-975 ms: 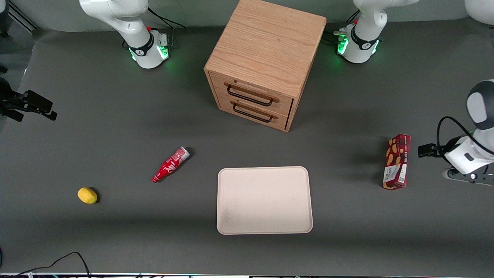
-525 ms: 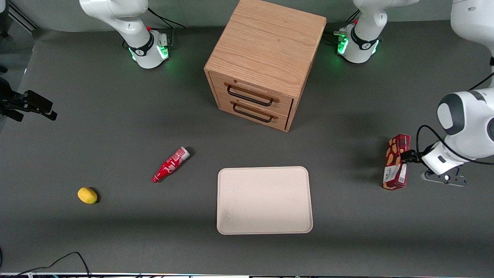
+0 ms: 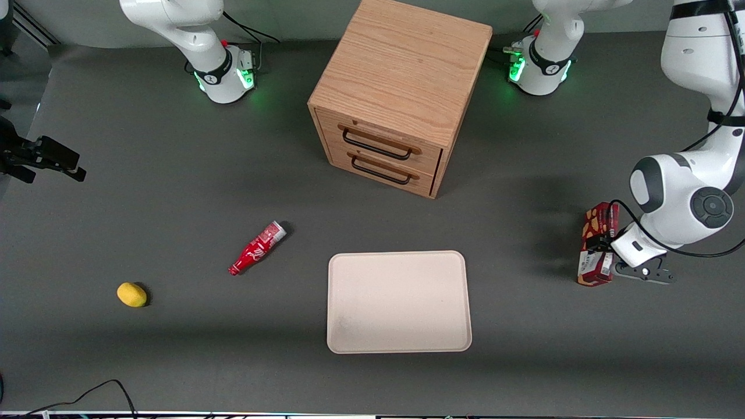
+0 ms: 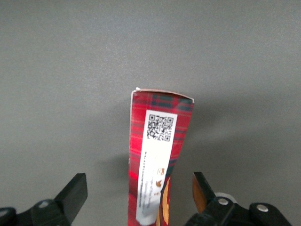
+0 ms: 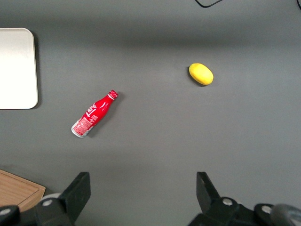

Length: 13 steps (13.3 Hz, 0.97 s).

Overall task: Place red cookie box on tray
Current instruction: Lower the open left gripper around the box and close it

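The red cookie box (image 3: pixel 597 244) lies on the grey table toward the working arm's end, a long tartan box with cookie pictures and a white label (image 4: pixel 157 160). My gripper (image 3: pixel 602 249) hangs directly over its middle, open, one finger (image 4: pixel 75 193) on each long side with a gap to the cardboard; neither touches it. In the left wrist view the box (image 4: pixel 160 155) runs up between the open jaws of the gripper (image 4: pixel 138 195). The cream tray (image 3: pixel 398 301) sits flat near the middle of the table, apart from the box.
A wooden two-drawer cabinet (image 3: pixel 400 93) stands farther from the front camera than the tray. A small red soda bottle (image 3: pixel 256 248) and a yellow lemon (image 3: pixel 132 294) lie toward the parked arm's end.
My arm has swung in from the table's edge and come down over the cookie box. The open fingers now straddle it. The box has not moved.
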{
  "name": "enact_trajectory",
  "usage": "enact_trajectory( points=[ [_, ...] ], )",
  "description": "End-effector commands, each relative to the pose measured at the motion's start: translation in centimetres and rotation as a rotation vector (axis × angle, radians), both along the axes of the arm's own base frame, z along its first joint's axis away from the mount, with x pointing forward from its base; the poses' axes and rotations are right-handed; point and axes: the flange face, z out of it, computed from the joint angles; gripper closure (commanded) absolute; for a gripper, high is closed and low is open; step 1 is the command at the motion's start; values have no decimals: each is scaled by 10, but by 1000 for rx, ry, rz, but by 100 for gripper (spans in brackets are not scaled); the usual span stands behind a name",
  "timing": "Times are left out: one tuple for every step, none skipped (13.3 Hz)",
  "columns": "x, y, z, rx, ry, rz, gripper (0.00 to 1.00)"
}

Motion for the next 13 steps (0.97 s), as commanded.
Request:
enact_trajectory(
  points=[
    [-1,-3,4,-8,-16,-14,0],
    [-1,-3,3,-8,-15,-14,0],
    [-1,-3,3,-8,-15,-14,0],
    [-1,-4,3,-8,-15,-16,0],
    [-1,-3,3,-8,-15,-14,0],
    [-1,-3,4,-8,-16,-16,16],
    [-1,-3,4,-8,-16,-16,46],
    [-1,-3,4,-8,-16,-16,92],
    [-1,-3,4,-8,-18,-16,100],
    [-1,-4,4,-8,-18,-17,100],
    [0,-6,5,-10,-19,-21,100],
    [0,-6,5,-10,-19,-21,100],
    [0,-6,5,-10,-19,-21,100]
  ],
)
